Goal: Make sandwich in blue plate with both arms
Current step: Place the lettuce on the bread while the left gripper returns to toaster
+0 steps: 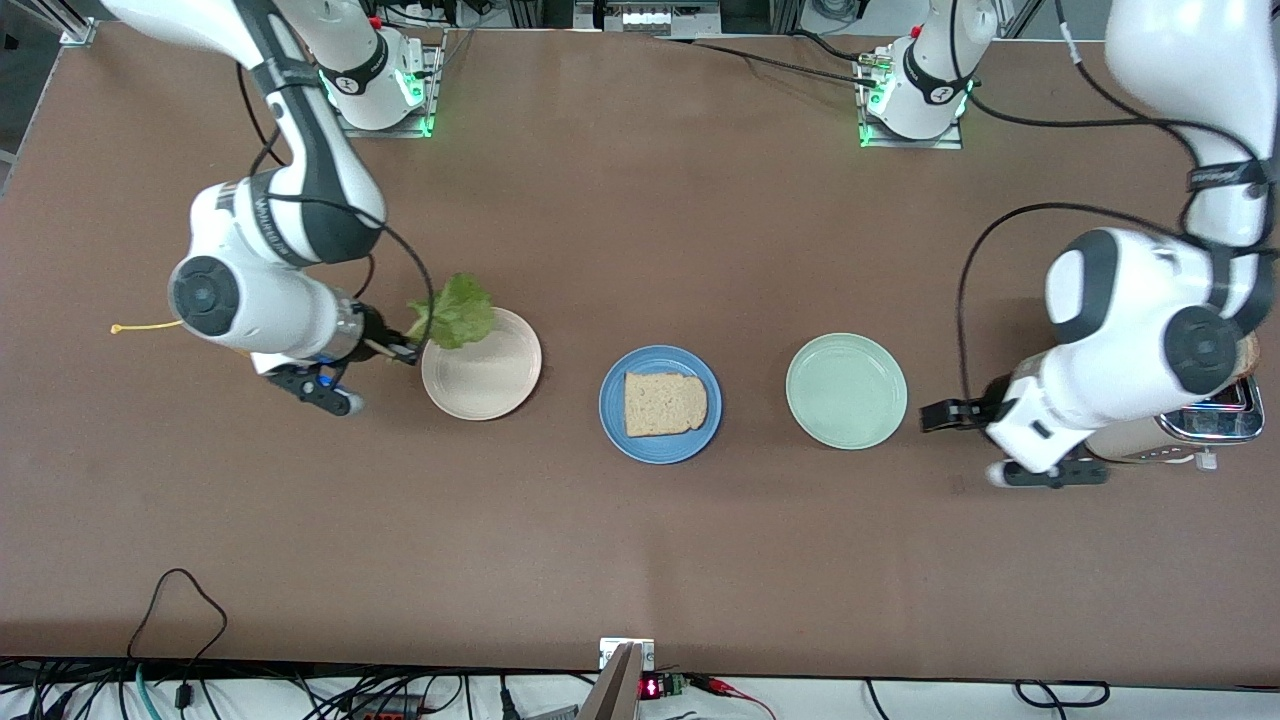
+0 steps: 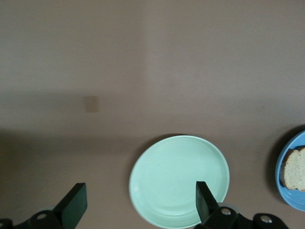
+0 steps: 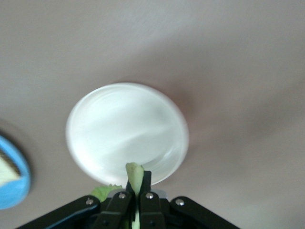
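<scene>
One bread slice (image 1: 665, 404) lies on the blue plate (image 1: 615, 420) in the middle of the table. The plate's edge (image 2: 298, 200) and the slice (image 2: 295, 169) also show in the left wrist view, and the plate (image 3: 12, 188) shows in the right wrist view. My right gripper (image 1: 405, 352) is shut on the stem of a ruffled green lettuce leaf (image 1: 458, 312), lifted over the edge of the cream-white plate (image 1: 495, 385). The stem (image 3: 135, 175) sticks up between the shut fingers over that plate (image 3: 114, 124). My left gripper (image 1: 935, 415) waits open beside the mint-green plate (image 1: 846, 391), nothing between its fingers (image 2: 205, 200).
A metal toaster (image 1: 1215, 415) stands at the left arm's end of the table, partly hidden by that arm. The mint-green plate (image 2: 178, 179) holds nothing. A thin yellow strip (image 1: 145, 326) lies on the table by the right arm. Cables run along the front edge.
</scene>
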You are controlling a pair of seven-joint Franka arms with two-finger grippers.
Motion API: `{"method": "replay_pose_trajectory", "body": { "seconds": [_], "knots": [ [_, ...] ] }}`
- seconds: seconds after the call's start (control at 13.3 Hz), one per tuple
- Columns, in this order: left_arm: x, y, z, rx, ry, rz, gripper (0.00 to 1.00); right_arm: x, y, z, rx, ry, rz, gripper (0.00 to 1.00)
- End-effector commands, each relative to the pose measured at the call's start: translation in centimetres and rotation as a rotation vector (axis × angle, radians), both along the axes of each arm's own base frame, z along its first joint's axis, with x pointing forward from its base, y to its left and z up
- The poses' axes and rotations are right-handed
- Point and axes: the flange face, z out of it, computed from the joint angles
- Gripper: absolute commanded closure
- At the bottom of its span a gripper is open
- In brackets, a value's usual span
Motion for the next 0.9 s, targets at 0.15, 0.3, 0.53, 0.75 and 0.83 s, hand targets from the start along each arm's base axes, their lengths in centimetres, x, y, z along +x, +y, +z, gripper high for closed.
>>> {"method": "replay_pose_trajectory", "body": {
  "seconds": [0.15,0.3,0.53,0.75,0.83],
  "knots": [
    [-0.3,1.5,8.7,0.147,-0.099,-0.075,0.0,0.6,13.1,-2.2,0.027,0.074,-0.337,0.98],
    [-1.5,1.8,11.4,0.165,-0.098,-0.069,0.0,0.2,17.3,-4.0,0.032,0.038,-0.439,0.98],
    [-2.8,3.1,13.6,0.169,-0.076,-0.048,0.0,-0.1,19.9,-5.9,0.06,-0.015,-0.542,0.98],
    [-3.7,2.7,14.8,0.138,-0.061,-0.038,0.0,0.6,20.6,-7.9,0.102,-0.039,-0.655,0.98],
    [-3.8,2.5,14.8,0.118,-0.06,-0.034,0.0,0.9,20.5,-8.6,0.121,-0.038,-0.709,0.98]
  ]
}}
